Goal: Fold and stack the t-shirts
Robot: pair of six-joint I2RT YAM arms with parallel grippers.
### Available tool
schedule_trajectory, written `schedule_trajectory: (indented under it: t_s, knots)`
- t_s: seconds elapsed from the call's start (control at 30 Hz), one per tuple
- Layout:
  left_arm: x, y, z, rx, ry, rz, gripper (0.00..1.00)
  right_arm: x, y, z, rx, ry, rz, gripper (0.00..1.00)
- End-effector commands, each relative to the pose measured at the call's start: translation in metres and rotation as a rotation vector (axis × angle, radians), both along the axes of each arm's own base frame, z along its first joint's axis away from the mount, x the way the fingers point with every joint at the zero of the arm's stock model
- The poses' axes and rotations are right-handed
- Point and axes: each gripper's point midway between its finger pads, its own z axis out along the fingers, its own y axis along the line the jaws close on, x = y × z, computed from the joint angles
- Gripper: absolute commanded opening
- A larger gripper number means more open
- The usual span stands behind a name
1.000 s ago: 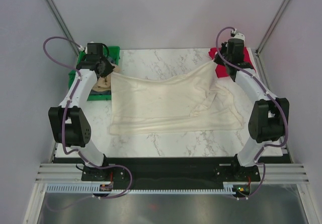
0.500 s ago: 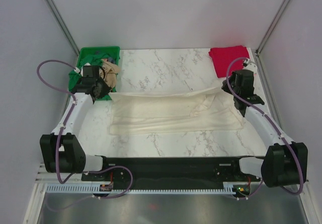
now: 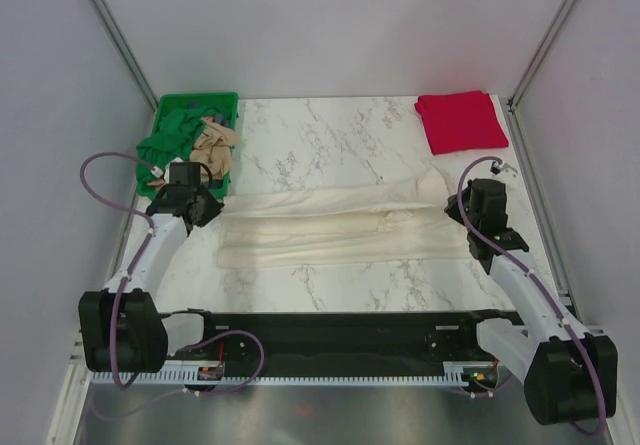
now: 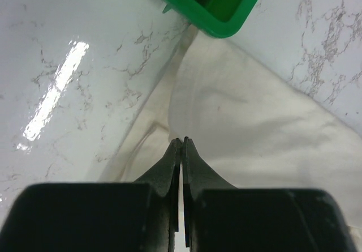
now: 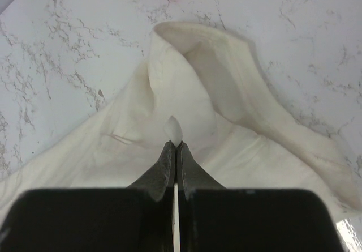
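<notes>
The cream-white t-shirt (image 3: pixel 340 227) is thin, soft cloth, doubled over into a long wrinkled band across the middle of the white marble-patterned tabletop (image 3: pixel 330 125). It runs from 9 o'clock to 3 o'clock, with a rumpled sleeve peak rising at its right end. In the left wrist view its edge looks almost translucent against the glossy stone.

The left gripper (image 4: pixel 182 141) sits at the band's 9 o'clock end. Its black fingers are pressed flat together with their tips over a fold; whether cloth is pinched between them cannot be told. The right gripper (image 5: pixel 174 144) is at the 3 o'clock end, clenched on the shirt, and a small tuft of white cloth pokes out past its tips.

A red t-shirt (image 3: pixel 460 121), folded into a neat flat square, lies at 1 o'clock, apart from the cream one. At 10 o'clock a green plastic crate (image 3: pixel 200 96) holds a crumpled tan shirt (image 3: pixel 212 143) and a dark green shirt (image 3: pixel 165 145). Its near corner lies just beside the band's left end.
</notes>
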Motion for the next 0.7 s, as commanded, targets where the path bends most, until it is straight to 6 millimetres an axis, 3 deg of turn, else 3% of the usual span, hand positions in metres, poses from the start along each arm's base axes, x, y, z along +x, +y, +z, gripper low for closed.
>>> schedule_trajectory:
  t_s: [0.0, 0.03, 0.1, 0.13, 0.17, 0.2, 0.27, 0.33, 0.4, 0.47, 0.57, 0.6, 0.67]
  knots:
    - [-0.007, 0.003, 0.003, -0.012, -0.058, 0.049, 0.04, -0.018, -0.007, -0.013, 0.058, 0.016, -0.09, 0.0]
    - [-0.014, 0.007, -0.006, 0.0, -0.041, 0.068, 0.06, -0.03, -0.008, -0.026, 0.068, 0.041, -0.1, 0.0]
    - [-0.023, 0.02, -0.004, 0.006, -0.057, 0.136, 0.17, -0.041, -0.009, -0.039, 0.114, 0.058, -0.146, 0.19]
    - [-0.032, 0.025, -0.01, 0.02, -0.05, 0.171, 0.28, -0.053, -0.014, -0.052, 0.124, 0.082, -0.184, 0.33]
    - [-0.035, 0.026, -0.003, 0.012, -0.091, 0.185, 0.41, -0.058, -0.016, -0.057, 0.132, 0.085, -0.206, 0.52]
    - [-0.037, 0.026, -0.001, 0.004, -0.111, 0.2, 0.61, -0.061, -0.018, -0.053, 0.16, 0.058, -0.242, 0.61]
    - [-0.042, 0.027, 0.003, 0.004, -0.146, 0.209, 0.71, -0.065, -0.025, -0.05, 0.157, 0.02, -0.276, 0.77]
    - [-0.041, 0.028, 0.017, 0.006, -0.205, 0.205, 0.75, -0.059, -0.025, -0.026, 0.172, -0.077, -0.271, 0.8]
    - [-0.037, 0.023, 0.027, -0.003, -0.238, 0.17, 0.74, -0.049, -0.015, -0.002, 0.199, -0.155, -0.203, 0.81]
    - [-0.031, 0.016, 0.031, -0.019, -0.259, 0.12, 0.7, -0.043, 0.007, 0.006, 0.24, -0.167, -0.086, 0.8]
    - [-0.016, -0.007, 0.022, -0.044, -0.248, 0.01, 0.66, -0.031, 0.032, -0.003, 0.285, -0.107, 0.013, 0.8]
    - [-0.011, -0.014, 0.022, -0.044, -0.243, -0.021, 0.66, -0.025, 0.04, -0.016, 0.28, -0.05, 0.031, 0.8]
    - [-0.001, -0.036, 0.003, -0.024, -0.17, -0.115, 0.66, -0.02, 0.061, -0.026, 0.246, 0.003, 0.114, 0.8]
